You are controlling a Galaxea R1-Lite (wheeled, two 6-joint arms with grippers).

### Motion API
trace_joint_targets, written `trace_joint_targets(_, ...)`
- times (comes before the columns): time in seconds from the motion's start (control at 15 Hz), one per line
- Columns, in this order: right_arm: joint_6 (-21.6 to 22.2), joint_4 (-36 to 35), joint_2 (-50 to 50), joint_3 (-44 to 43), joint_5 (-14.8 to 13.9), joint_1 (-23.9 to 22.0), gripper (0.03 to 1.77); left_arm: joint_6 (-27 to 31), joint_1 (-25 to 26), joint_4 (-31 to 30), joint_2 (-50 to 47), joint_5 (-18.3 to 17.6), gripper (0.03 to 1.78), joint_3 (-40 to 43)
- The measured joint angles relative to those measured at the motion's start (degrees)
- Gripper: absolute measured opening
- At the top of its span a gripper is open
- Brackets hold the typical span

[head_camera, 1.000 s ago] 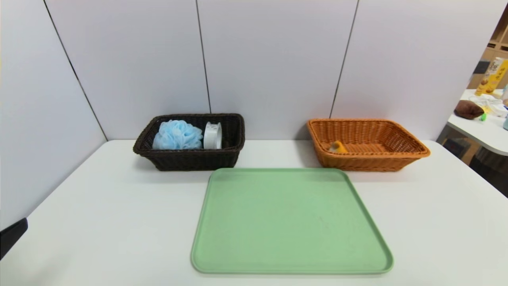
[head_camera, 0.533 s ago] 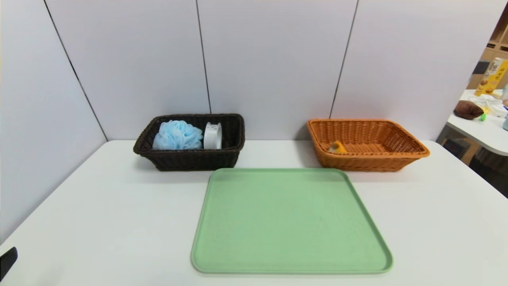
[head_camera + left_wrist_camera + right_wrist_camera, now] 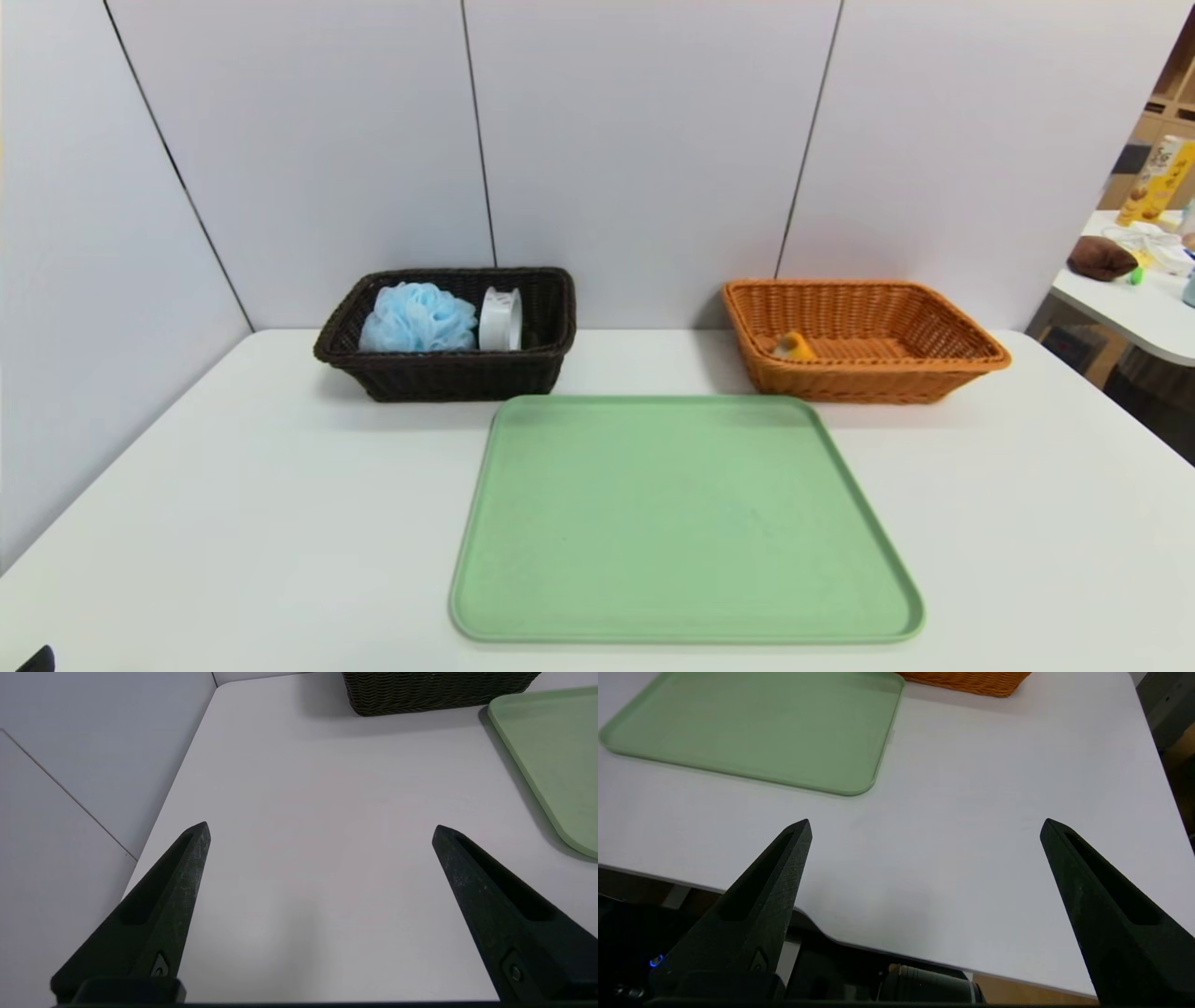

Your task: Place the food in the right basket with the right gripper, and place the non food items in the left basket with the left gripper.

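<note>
Left gripper [image 3: 320,826] sits over bare table [image 3: 299,812] at the lower left of the head frame, jaws spread wide with nothing between them; the job looks finished, so the sound move is to keep both arms low and clear of the baskets. Upper left of centre, the dark basket [image 3: 448,378] holds a fluffy blue bath pouf [image 3: 416,317] and a white tape roll [image 3: 500,319] standing on edge, touching it. Centre, the green tray [image 3: 681,523] lies bare. Upper right, the orange basket [image 3: 868,378] holds one small yellow-orange food piece [image 3: 794,345] near its left wall. Right gripper [image 3: 924,823], over the near table edge, gapes equally wide and carries nothing
</note>
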Motion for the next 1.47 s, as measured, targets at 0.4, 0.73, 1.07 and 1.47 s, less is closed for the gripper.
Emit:
trace_joint_targets(0.4,0.7,-6.0,-5.5,5.3,-2.8,0.6,1.69,-0.8,0.0,-2.7,-2.7,0.0,1.69,4.9)
trace_joint_targets(0.73,0.5,-20.7,-12.5,17.9,-11.2,1.2,1.69,-0.2,0.0,-21.2,-3.1,-1.5,1.69,13.9)
trace_joint_targets(1.07,0.7,-30.9,-16.0,28.0,-15.5,1.3,1.69,-0.8,0.0,-27.6,-3.1,-1.4,1.69,19.1)
trace_joint_targets(1.47,0.5,-35.8,-16.3,35.9,-16.8,1.3,1.7,-0.9,0.0,-23.4,-3.1,-1.3,1.69,19.5)
